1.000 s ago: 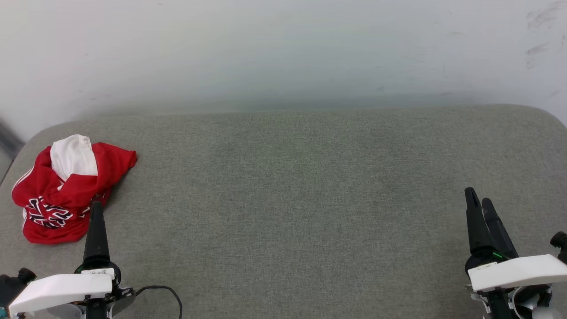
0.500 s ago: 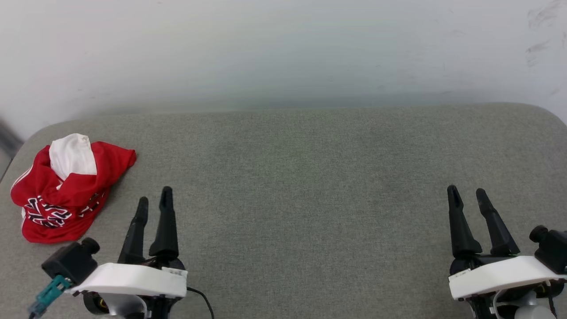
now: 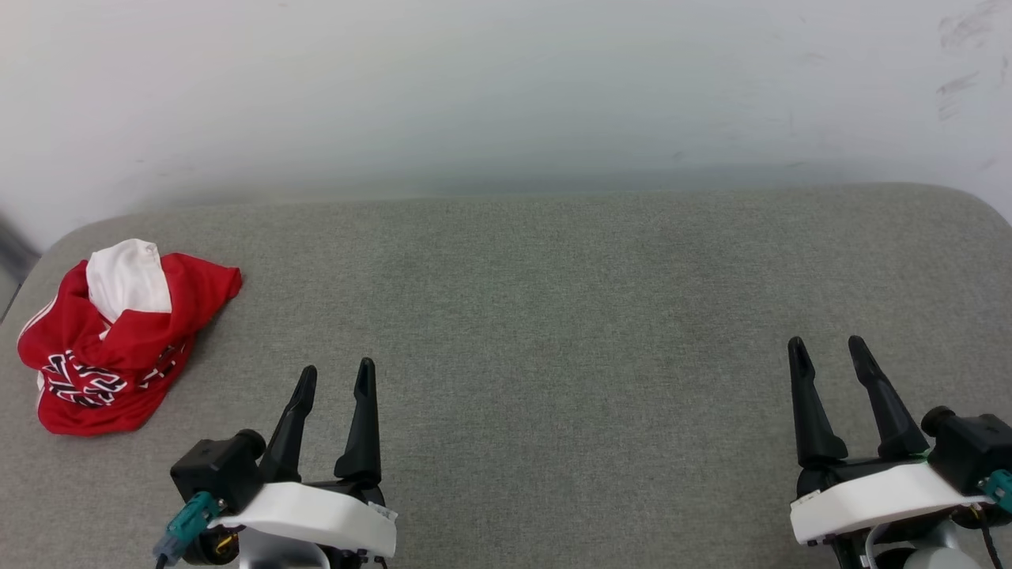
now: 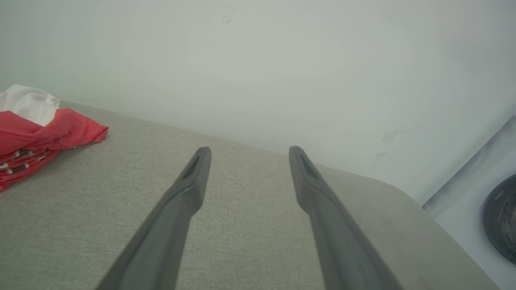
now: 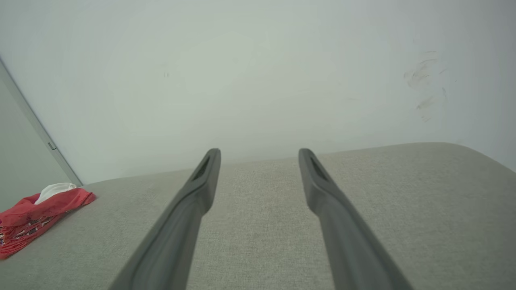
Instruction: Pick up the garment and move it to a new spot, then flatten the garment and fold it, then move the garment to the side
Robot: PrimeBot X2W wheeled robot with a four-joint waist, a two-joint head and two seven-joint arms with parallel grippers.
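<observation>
The garment lies crumpled in a heap at the far left of the grey padded table, red with a white sleeve on top and black lettering showing. It also appears as the garment at the left edge of the left wrist view and the garment low left in the right wrist view. My left gripper stands open and empty, well to the right of the heap. At the lower right my right gripper is open and empty too. Left gripper and right gripper show spread fingers over bare fabric.
A pale wall rises behind the table's back edge. The table's corners are rounded at left and right. A dark round object sits beyond the table's right end in the left wrist view.
My left gripper has swung away from the garment's near edge, moving right and turning so both fingers show spread. The right gripper turned and shifted slightly left. The garment has stayed put.
</observation>
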